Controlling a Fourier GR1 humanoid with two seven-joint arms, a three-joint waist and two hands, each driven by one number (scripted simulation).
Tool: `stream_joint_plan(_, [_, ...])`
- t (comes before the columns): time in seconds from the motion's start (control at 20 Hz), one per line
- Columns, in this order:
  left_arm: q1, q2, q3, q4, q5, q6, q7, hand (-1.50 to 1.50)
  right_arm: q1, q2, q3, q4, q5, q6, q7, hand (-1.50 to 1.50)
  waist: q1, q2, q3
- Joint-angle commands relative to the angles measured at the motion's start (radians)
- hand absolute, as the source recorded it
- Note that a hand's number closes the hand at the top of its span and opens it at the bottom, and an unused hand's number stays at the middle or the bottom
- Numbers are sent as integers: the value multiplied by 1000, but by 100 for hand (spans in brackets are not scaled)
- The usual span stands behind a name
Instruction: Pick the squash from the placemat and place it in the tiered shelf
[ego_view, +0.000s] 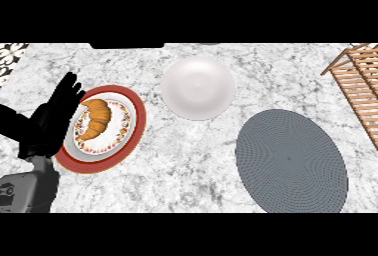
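A dark grey oval placemat (291, 160) lies on the marble counter at the right, and its surface shows nothing on it. No squash appears anywhere in the head view. The wooden tiered shelf (359, 80) juts in at the upper right edge, only partly in frame. My left hand (50, 122) rests at the far left with its fingers straight and pointing up, holding nothing, next to a red-rimmed plate. My right hand does not show.
A red-rimmed plate (138, 117) with a croissant (96, 119) sits at the left, right beside my left hand. A plain white plate (198, 87) stands at the centre back. Bare marble lies between the plates and the placemat.
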Motion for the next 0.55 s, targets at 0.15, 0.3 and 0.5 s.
stream_joint_plan(0.15, [33,-12,2,13,-1,-8,-36,0,200,-76,-204,148,-119,248,-175,-150,-3,1,0])
stream_joint_plan(0.3, [-24,29,34,23,22,-24,0,0,288,-44,-270,89,-143,335,-235,-150,-11,0,0])
stream_joint_plan(0.5, [0,-13,-7,2,-11,4,-2,0,359,34,-243,70,-90,363,-408,-150,6,3,0])
